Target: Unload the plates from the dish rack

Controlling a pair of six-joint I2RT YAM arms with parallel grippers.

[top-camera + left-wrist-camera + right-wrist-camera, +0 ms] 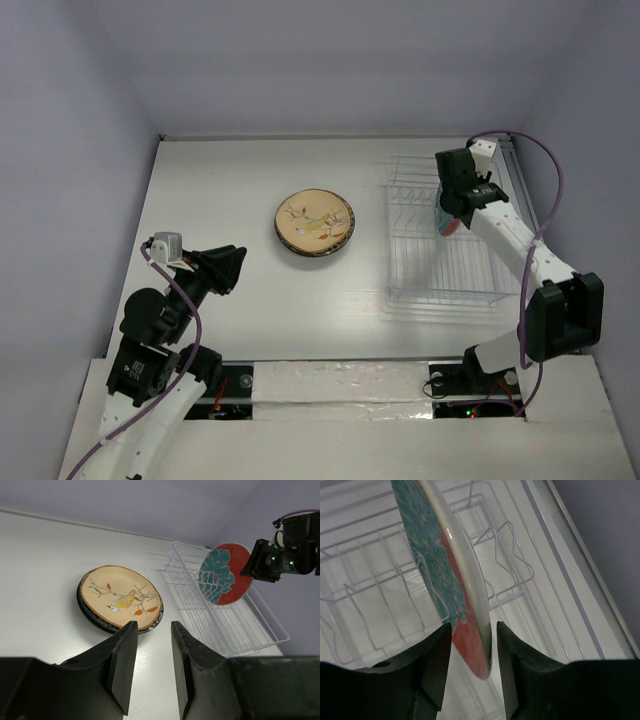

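Red-and-teal plate [451, 565], upright in dish rack [450, 276], between open fingers of right claw [474, 629]

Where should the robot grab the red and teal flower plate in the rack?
By its top rim, coming from above. The red-and-teal floral plate stands on edge in the dish rack, so one finger fits on each face, the way the right gripper straddles it.
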